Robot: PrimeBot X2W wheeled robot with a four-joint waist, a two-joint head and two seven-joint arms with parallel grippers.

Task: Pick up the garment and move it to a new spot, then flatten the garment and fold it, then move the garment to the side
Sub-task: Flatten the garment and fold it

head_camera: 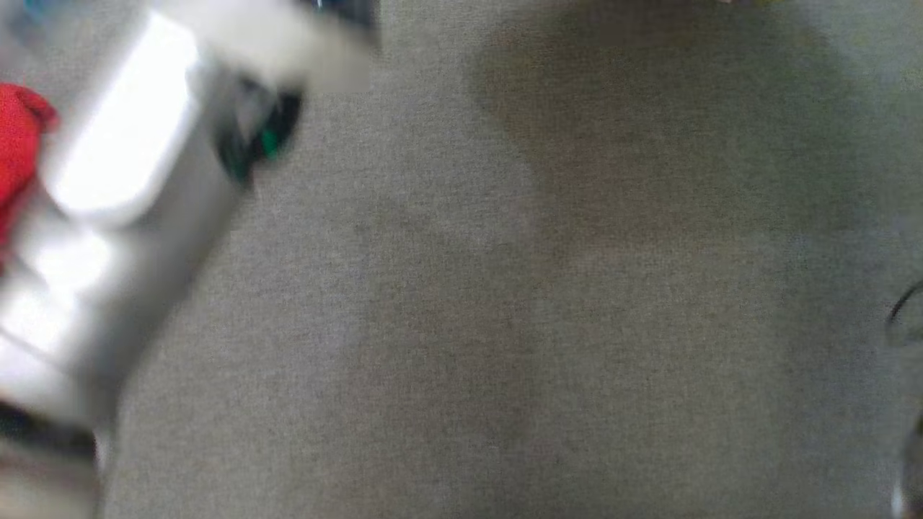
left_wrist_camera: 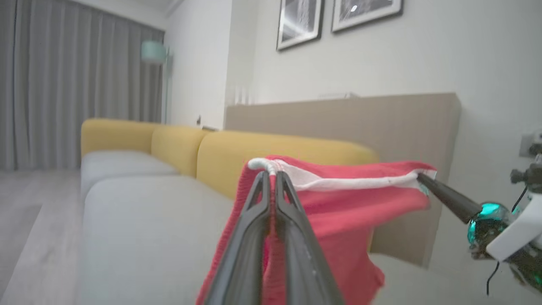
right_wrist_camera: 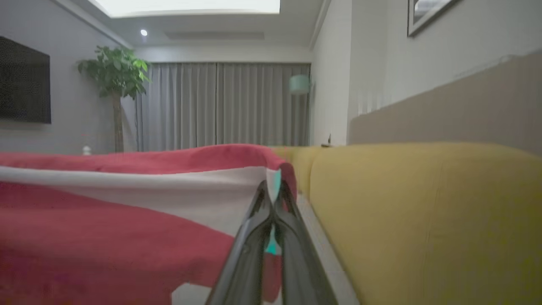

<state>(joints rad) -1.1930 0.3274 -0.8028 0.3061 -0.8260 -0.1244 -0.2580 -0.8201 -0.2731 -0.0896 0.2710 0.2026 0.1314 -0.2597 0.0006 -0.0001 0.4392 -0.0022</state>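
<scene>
Grey sofa cushions (left_wrist_camera: 127,199) are running along beneath the arms, with a yellow backrest (left_wrist_camera: 237,156) rising behind them and framed pictures (left_wrist_camera: 300,21) hanging on the wall at 12 o'clock in the left wrist view. The red garment (left_wrist_camera: 351,207) is hanging in the air above the seat, its white-banded edge pulled into a fairly taut line between the two claws. The left gripper (left_wrist_camera: 271,171) is clamping one end of that band, closed tight on the cloth. The right gripper (right_wrist_camera: 273,190) is clamping the other end, at 3 o'clock from the left one in the left wrist view, likewise closed on fabric. The loose body of the cloth is drooping toward 6 o'clock. In the blurred head view a pale forearm (head_camera: 130,144) is crossing at 9 to 10 o'clock with a scrap of red at the 9 o'clock edge, and bare grey upholstery is spreading toward 3 o'clock.

This is looking like the carry to a new spot, ahead of flattening. Doing it well is probably meaning moving both arms together, level and evenly spaced, so the band is neither sagging nor tugging out of those thin edge pinches. The drooping hem should be touching down first on the open grey area, with the band then being drawn away so the cloth is spreading flat before either claw lets go.
</scene>
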